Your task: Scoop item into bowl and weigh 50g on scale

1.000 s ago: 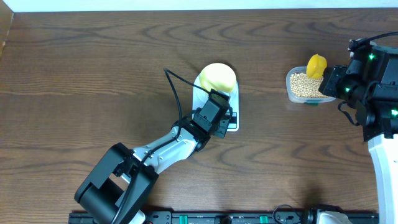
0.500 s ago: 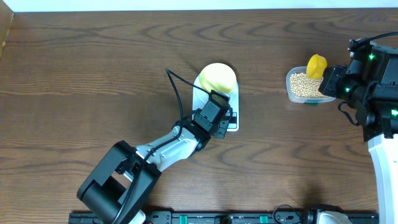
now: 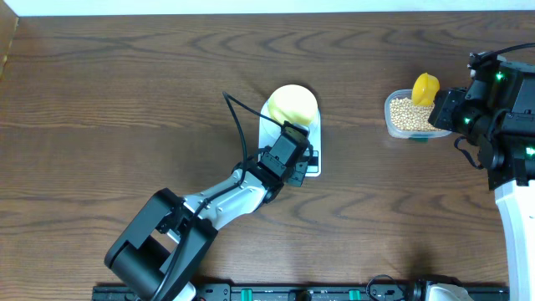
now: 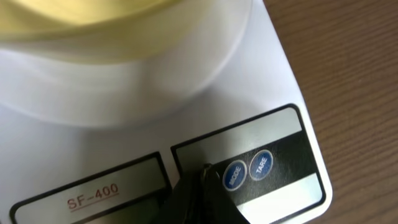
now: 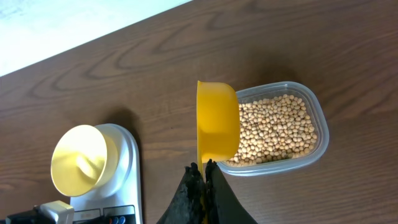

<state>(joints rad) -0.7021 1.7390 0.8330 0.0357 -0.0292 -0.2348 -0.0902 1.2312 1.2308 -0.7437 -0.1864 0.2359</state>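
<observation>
Nothing has visibly moved in the last second: the left hand [image 4: 202,186], pressed together, has its tip at the buttons of the scale [image 4: 124,137], and the right hand [image 5: 202,171] pinches the yellow scoop [image 5: 217,121] over the tub [image 5: 320,140]. The bowl [image 5: 79,158] on the scale looks empty and the beans [image 5: 273,127] lie in the tub at its 3 o'clock, so scooping and weighing remain.

White-and-black left arm [image 3: 226,199], looping black cable [image 3: 236,125], black left hand [image 4: 200,179]; black right arm [image 3: 489,125], green lights [image 3: 500,77].
</observation>
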